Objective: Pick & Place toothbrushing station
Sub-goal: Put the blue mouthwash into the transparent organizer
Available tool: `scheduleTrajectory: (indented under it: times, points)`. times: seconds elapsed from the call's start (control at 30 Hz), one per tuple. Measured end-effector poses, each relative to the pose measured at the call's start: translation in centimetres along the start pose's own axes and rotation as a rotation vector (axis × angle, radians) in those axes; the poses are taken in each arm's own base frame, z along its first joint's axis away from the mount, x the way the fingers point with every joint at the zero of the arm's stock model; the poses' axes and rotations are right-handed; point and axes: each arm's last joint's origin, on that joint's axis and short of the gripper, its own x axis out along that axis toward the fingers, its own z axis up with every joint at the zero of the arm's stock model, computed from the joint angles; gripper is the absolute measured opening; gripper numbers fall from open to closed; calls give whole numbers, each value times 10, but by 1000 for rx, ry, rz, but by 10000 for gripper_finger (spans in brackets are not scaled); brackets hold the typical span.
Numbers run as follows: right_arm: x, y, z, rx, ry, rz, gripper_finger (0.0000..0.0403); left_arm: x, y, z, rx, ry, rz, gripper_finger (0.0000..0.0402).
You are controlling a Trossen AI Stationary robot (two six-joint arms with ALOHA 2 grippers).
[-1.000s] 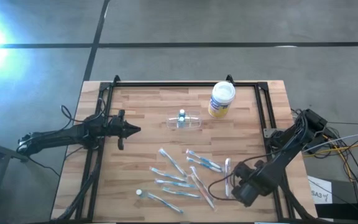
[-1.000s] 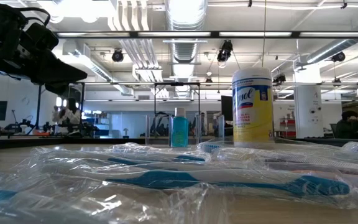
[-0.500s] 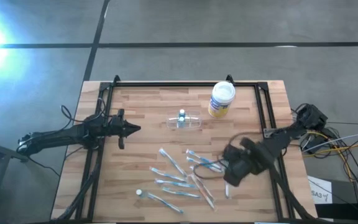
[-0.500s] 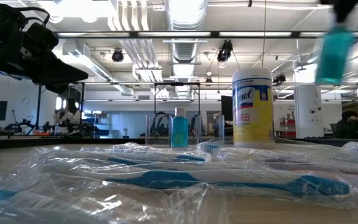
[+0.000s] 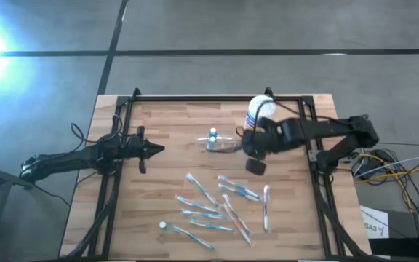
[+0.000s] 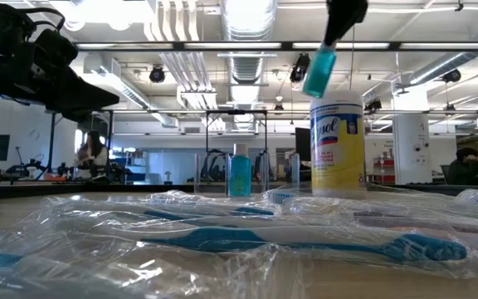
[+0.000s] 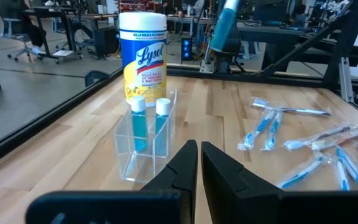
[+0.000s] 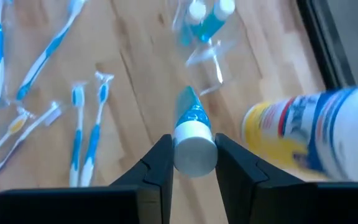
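Observation:
The toothbrushing station [image 5: 217, 142] is a clear plastic holder standing on the table's far middle. It shows in the left wrist view [image 7: 145, 140] with two white-capped blue bottles upright in it, and blurred in the right wrist view [image 8: 204, 25]. My right gripper [image 5: 249, 145] hangs high just right of the station, beside the canister, shut on a third small blue bottle [image 6: 319, 71]. My left gripper [image 7: 199, 165] is shut and bare at the table's left [image 5: 155, 151], pointing at the station. My right gripper pinches the bottle's white-capped end [image 8: 194, 149] between its two fingers [image 8: 161, 163]. The fingers come from above, slanting steeply down. The blue body [image 8: 191, 115] points down and away from the fingers, tilted, hanging well clear of the table.
A white-lidded, yellow-labelled canister [image 5: 259, 116] stands close behind and right of the station. Several plastic-wrapped toothbrushes [image 5: 220, 204] lie scattered over the near middle of the table, with a small white-capped item [image 5: 163, 226] at their left. A black frame [image 5: 308, 145] borders the table.
My right gripper has swung from the table's near right corner toward the far edge and left, up toward the station, rising and rolling as it went. The blue bottle has travelled with it, lifted high above the table.

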Motion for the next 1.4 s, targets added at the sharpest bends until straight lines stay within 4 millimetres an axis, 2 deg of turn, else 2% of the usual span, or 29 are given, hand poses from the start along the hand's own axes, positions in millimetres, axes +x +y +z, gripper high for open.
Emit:
scheduleTrajectory:
  times: [0.23, 0.47, 0.83, 1.03, 1.17, 1.27, 1.4]
  points:
    - [13, -32, 22, 18, -66, 19, 83, 0, 0, 0, 35, 0, 4, 26]
    - [38, -48, 38, -27, -52, 31, 83, 0, 0, 0, 36, 0, 16, 26]
    - [76, -47, 60, -124, -1, 55, 83, 0, 0, 0, 33, -1, 17, 26]
    - [93, -54, 78, -151, 20, 39, 83, 0, 0, 0, 32, -1, 17, 26]
    - [104, -62, 88, -97, 32, 29, 83, 0, 1, 0, 29, -1, 17, 26]
    - [109, -64, 93, -86, 61, 20, 83, 0, 0, 0, 29, -1, 16, 26]
    - [106, -62, 102, -105, 71, 26, 83, 0, 0, 0, 29, -1, 16, 26]
